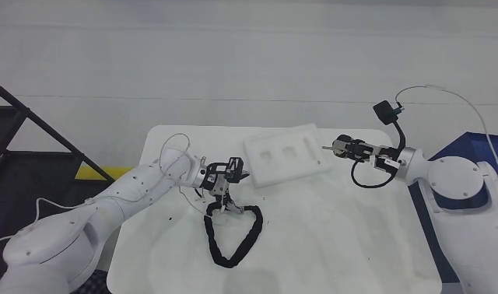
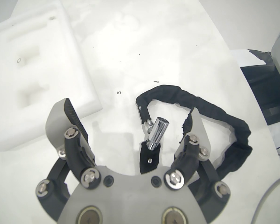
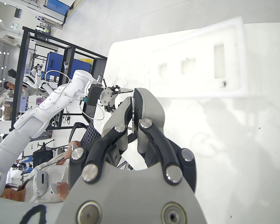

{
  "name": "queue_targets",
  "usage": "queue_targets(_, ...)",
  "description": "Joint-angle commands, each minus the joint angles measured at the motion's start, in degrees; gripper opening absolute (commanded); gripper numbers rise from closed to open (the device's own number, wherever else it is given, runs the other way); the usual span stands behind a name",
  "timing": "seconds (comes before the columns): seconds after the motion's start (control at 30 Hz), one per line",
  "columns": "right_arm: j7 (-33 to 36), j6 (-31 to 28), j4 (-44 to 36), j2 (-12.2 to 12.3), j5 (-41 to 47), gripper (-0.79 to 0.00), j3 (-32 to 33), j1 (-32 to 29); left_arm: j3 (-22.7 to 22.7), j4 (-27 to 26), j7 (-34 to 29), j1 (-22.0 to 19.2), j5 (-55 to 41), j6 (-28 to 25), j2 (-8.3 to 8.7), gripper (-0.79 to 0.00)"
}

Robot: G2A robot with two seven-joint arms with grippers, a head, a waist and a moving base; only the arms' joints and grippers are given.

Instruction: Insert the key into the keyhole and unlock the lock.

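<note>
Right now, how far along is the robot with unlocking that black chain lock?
Done: the right jaws are shut on the thin metal key. In hand: the left jaws stand open, flanking the chrome lock cylinder of the black fabric-sleeved chain. Left: bringing key and lock together, inserting, turning.

A chain lock in a black fabric sleeve [image 2: 224,114] lies in a loose loop on the white tabletop [image 2: 154,36]. Its ends meet at a short chrome lock cylinder [image 2: 157,132], which tilts up between the spread fingers of the left tool [image 2: 129,109] and touches neither. A thin flat metal key [image 3: 132,122] is pinched edge-on in the right tool [image 3: 133,95], above the tabletop and well apart from the lock
</note>
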Motion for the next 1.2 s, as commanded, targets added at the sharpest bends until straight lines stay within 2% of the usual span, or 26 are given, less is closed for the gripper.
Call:
queue_targets(0.0, 0.00, 0.00, 0.00, 0.00, 0.00, -0.785, 0.00, 0.00, 0.00, 0.72, 2.19, 0.22, 2.87, 0.00, 0.13, 0.000)
queue_targets(0.33, 0.00, 0.00, 0.00, 0.00, 0.00, -0.785, 0.00, 0.00, 0.00, 5.36, 15.42, 1.47, 16.58, 0.00, 0.25, 0.000)
queue_targets(1.17, 0.00, 0.00, 0.00, 0.00, 0.00, -0.785, 0.00, 0.00, 0.00, 5.61, 15.75, 1.53, 17.67, 0.00, 0.21, 0.000)
